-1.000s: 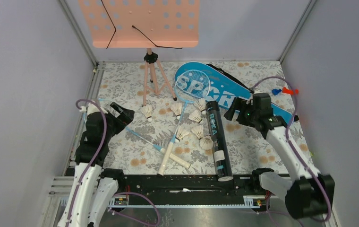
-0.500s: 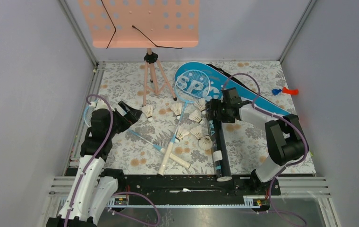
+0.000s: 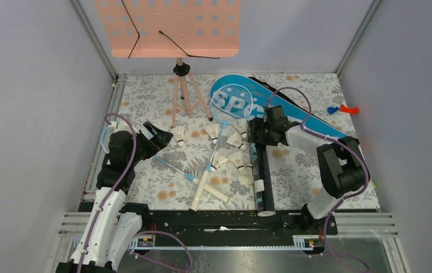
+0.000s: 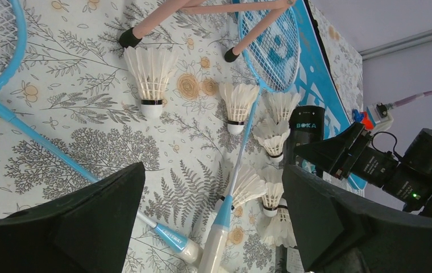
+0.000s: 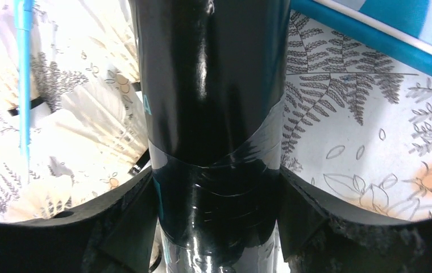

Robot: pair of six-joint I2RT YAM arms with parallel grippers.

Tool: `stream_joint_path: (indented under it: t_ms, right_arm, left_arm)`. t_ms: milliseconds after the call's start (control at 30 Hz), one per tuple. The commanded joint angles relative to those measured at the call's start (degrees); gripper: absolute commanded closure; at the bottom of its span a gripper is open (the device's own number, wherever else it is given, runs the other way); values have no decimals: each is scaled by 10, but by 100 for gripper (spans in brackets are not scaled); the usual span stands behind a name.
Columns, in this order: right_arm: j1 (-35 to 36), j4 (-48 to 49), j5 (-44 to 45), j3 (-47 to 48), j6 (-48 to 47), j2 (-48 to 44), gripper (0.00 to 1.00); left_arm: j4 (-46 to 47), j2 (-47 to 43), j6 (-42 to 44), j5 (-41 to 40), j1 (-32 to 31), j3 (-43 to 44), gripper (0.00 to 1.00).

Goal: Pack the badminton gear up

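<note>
The long black lettered tube [image 3: 261, 176] lies on the table, running from the middle toward the near edge. My right gripper [image 3: 253, 134] is shut on its far end; in the right wrist view the tube [image 5: 214, 85] fills the gap between the fingers of that gripper [image 5: 214, 179]. My left gripper [image 3: 157, 137] is open and empty above the table [image 3: 293, 170], left of several white shuttlecocks [image 3: 235, 140]. Two light-blue rackets [image 3: 218, 149] cross near their pale handles [image 4: 216, 253]. One racket head lies on the blue "SPORT" bag [image 3: 299, 116].
The peach music stand [image 3: 174, 25] on its tripod [image 3: 182, 94] stands at the back left, its feet near one shuttlecock [image 4: 151, 77]. Red and blue clips [image 3: 341, 108] sit at the right wall. Grey walls close in both sides.
My right arm swung left and down onto the tube's far end and closed on it. The tube's near end shifted slightly left. My left gripper edged a little to the right.
</note>
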Motion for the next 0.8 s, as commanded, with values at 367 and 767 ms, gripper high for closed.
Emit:
stream_joint_path:
  t_ms: [367,767]
  right_arm:
    - [3,-15,57,-57,24,-463,64]
    - [6,77,-48,-64,156,-580,64]
  left_arm:
    - [237,-7,-28,201,-130,-20,1]
    - [235,324,148,117,-482,285,1]
